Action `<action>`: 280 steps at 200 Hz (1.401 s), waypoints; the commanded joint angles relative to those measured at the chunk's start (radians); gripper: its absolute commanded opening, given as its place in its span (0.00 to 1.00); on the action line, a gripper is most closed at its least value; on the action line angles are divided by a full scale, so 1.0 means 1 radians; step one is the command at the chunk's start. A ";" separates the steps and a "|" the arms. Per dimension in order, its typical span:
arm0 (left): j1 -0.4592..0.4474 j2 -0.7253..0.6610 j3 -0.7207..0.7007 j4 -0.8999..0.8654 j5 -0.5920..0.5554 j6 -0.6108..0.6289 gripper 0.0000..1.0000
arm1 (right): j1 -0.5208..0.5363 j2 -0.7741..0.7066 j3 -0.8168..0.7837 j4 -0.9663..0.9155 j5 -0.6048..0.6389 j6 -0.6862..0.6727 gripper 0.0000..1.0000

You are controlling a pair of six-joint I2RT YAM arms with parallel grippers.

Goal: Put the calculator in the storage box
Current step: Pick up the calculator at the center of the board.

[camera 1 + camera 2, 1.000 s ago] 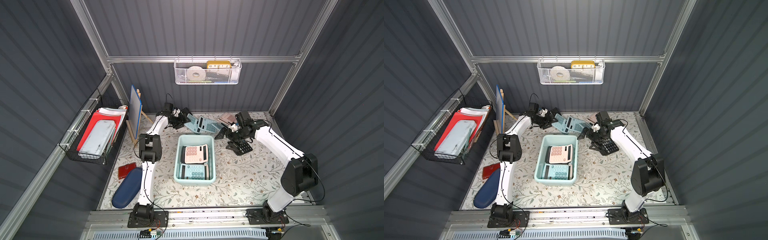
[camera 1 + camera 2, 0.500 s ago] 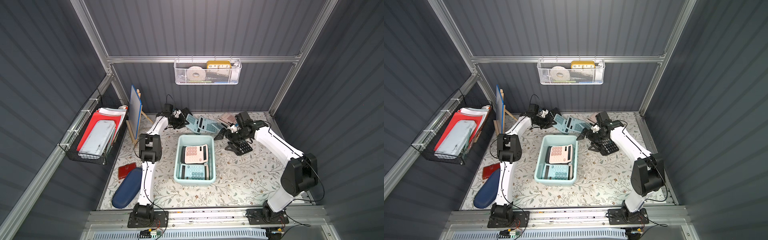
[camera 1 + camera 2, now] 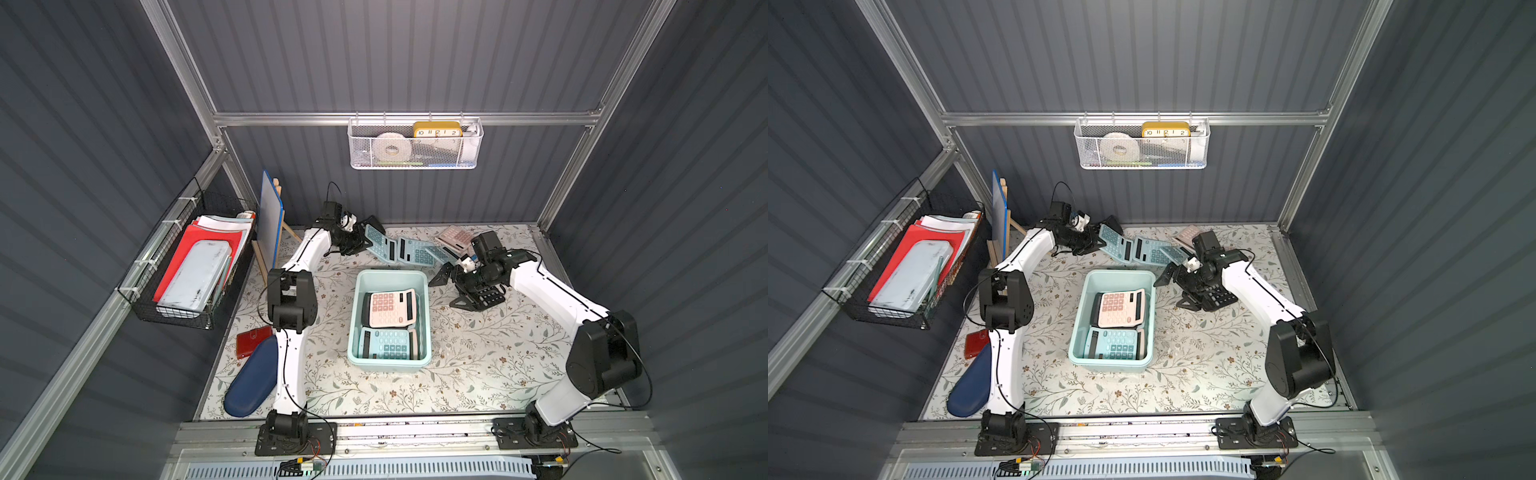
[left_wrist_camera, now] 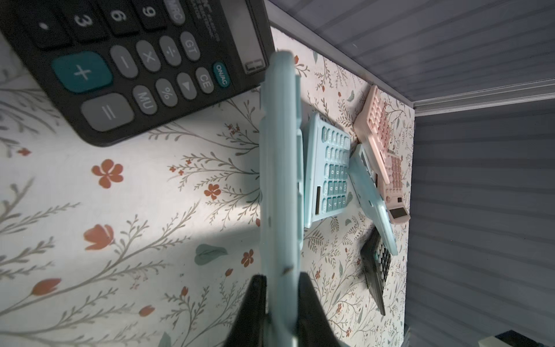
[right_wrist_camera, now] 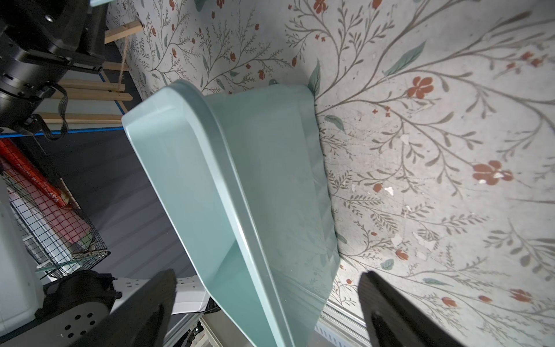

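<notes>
One blue calculator [image 3: 376,246] is clamped by its thin end between the fingers of the left pincer [image 4: 280,288], just beyond the far left corner of the storage box [image 3: 356,316]. It is held edge-on and tilted up from the bench [image 3: 478,357], presumably so that it can be carried over the box's rim and laid inside. Whether its far end is clear of the bench cannot be told. Inside the box a pink calculator [image 3: 392,307] and a second blue calculator [image 3: 388,343] are laid end to end. Little floor is free, so the held one will probably have to be set on top. Beyond the box's far wall a row of blue calculators [image 3: 415,251] is lined up, with a pale pink calculator [image 3: 455,237] behind it. By the box's far right corner the right pincer [image 3: 451,291] is spread wide and empty above a black calculator [image 3: 484,297], seemingly poised for a later pick.
</notes>
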 commanded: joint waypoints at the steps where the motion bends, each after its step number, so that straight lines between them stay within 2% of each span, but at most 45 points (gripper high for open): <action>1: -0.008 -0.111 -0.018 -0.022 -0.029 0.012 0.01 | -0.005 -0.049 -0.022 0.028 0.015 0.013 0.99; 66: -0.019 -0.268 -0.031 -0.025 -0.066 -0.078 0.00 | -0.006 -0.156 -0.075 0.053 0.106 0.029 0.99; 134: -0.063 -0.381 -0.081 -0.054 0.025 -0.237 0.00 | -0.021 -0.260 -0.138 0.071 0.184 0.006 0.99; 159: -0.074 -0.420 -0.125 -0.043 0.055 -0.300 0.00 | -0.034 -0.288 -0.164 0.089 0.175 0.005 0.99; 206: -0.077 -0.446 -0.109 -0.047 0.087 -0.398 0.00 | -0.078 -0.359 -0.223 0.096 0.173 -0.015 0.99; 280: -0.129 -0.461 -0.135 0.017 0.116 -0.461 0.00 | -0.162 -0.456 -0.228 0.099 0.117 -0.038 0.99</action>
